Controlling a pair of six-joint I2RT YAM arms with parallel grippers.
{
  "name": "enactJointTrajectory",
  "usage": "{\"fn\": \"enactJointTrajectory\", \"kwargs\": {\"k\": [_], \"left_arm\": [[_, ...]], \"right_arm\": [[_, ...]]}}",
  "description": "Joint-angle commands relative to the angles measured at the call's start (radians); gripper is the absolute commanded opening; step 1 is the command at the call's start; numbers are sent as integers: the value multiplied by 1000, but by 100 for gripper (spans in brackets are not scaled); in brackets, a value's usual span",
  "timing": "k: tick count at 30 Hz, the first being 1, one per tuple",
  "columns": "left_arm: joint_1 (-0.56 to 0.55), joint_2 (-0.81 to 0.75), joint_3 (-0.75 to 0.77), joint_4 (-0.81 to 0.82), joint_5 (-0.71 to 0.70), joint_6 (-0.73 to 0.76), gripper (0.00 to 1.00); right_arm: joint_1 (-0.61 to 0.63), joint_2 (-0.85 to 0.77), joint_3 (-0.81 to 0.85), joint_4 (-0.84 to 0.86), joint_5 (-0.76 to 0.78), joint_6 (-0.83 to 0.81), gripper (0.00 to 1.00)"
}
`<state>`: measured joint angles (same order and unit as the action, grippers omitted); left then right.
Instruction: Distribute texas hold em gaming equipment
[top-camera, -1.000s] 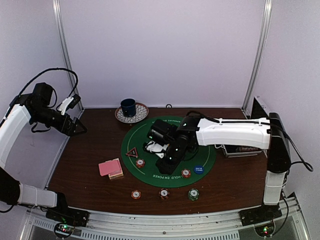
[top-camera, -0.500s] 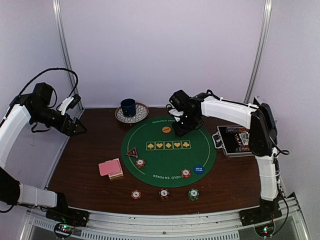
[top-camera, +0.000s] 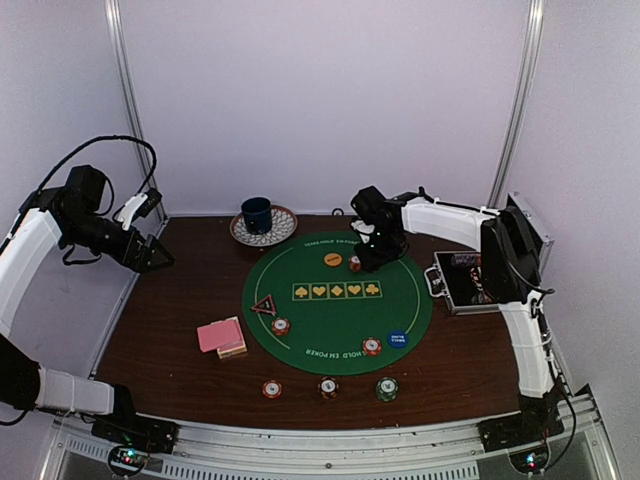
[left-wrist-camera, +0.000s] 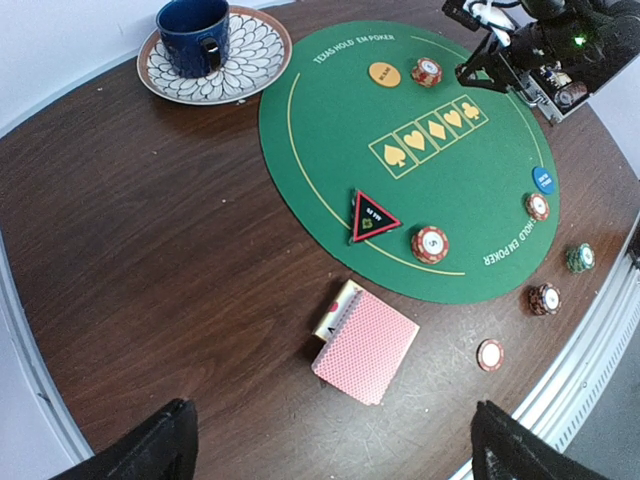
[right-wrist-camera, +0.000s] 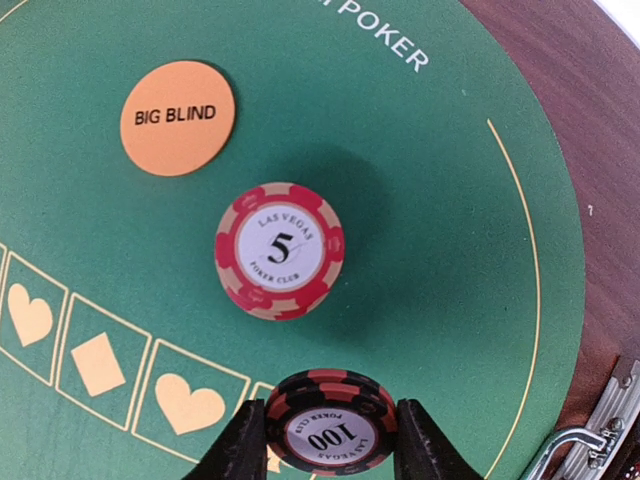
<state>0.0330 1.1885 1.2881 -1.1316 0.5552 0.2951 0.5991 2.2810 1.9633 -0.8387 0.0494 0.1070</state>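
Note:
My right gripper (right-wrist-camera: 331, 445) is shut on a small stack of black-and-red "100" poker chips (right-wrist-camera: 331, 420), held just above the green mat (top-camera: 300, 330) at its far side. Just beyond it a red "5" chip stack (right-wrist-camera: 280, 250) sits on the mat beside the orange "BIG BLIND" disc (right-wrist-camera: 178, 117). From the top view, the right gripper (top-camera: 372, 252) hangs next to that red chip (top-camera: 355, 264). The pink-backed cards (left-wrist-camera: 367, 345) lie left of the mat. My left gripper (left-wrist-camera: 335, 455) stands open, high over the table's left side, holding nothing.
On the mat lie a red-edged black triangle (left-wrist-camera: 372, 217), a blue disc (left-wrist-camera: 544, 179) and two red chips (left-wrist-camera: 430, 243) (left-wrist-camera: 538, 206). Three chips (top-camera: 272, 389) (top-camera: 328, 388) (top-camera: 387, 388) line the near edge. A blue cup (top-camera: 257, 213) stands far left; an open case (top-camera: 470, 282) lies right.
My right arm has swung from the middle of the mat to its far edge. A red chip now shows beside the orange disc. The left arm has not moved.

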Motion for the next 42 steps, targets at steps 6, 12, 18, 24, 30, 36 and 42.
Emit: {"fn": "enactJointTrajectory", "kwargs": {"k": [6,12,18,24,30,36,42], "left_arm": [[5,-3,10,-5,20,19,98],[6,0,9,-5,19,19,98],[5,2,13,-6,17,19,98],[5,1,9,-5,17,18,98],[5,-1,10,-5,25,15,98],[5,-8,4,-5,28,13,98],[5,-17,1,-6,29,12,98]], "right_arm": [[-53,100,95,31,-7,21,16],[-73,131,116,38,-15,33,19],[-79,161,132,33,-31,35,46],[-81,133,132,28,-28,31,66],[-73,-1,49,62,-46,36,68],[0,-223,-161,108,-35,32,68],[190,-426,-398,97,-29,41,71]]}}
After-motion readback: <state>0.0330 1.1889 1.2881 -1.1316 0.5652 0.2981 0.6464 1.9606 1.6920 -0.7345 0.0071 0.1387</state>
